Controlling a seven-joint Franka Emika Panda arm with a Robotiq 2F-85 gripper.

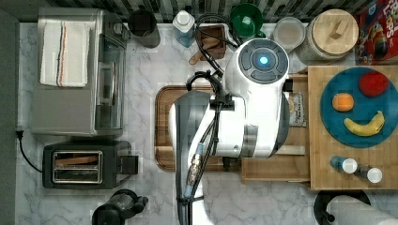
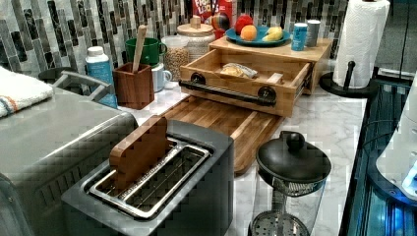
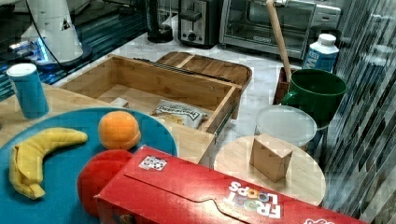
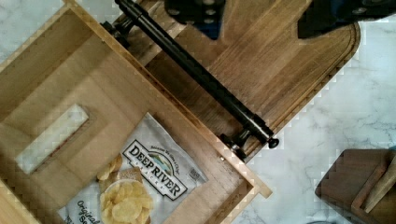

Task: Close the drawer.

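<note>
The drawer (image 2: 246, 73) stands pulled out of its wooden cabinet, its front with the black bar handle (image 2: 227, 92) facing the near left of the left view. Inside lie a chip bag (image 2: 237, 70) and a small pale block (image 2: 275, 77). The drawer's front overhangs the far end of a darker cutting board (image 2: 221, 123) lying on the marble worktop (image 2: 334, 123). On the cabinet's top sit a blue plate (image 2: 257, 41) with fruit and two small cans (image 2: 298, 36). At the near left stands a toaster (image 2: 152, 182), with a black-lidded glass jug (image 2: 290, 182) to its right. A paper towel roll (image 2: 361, 39) stands at the far right.
</note>
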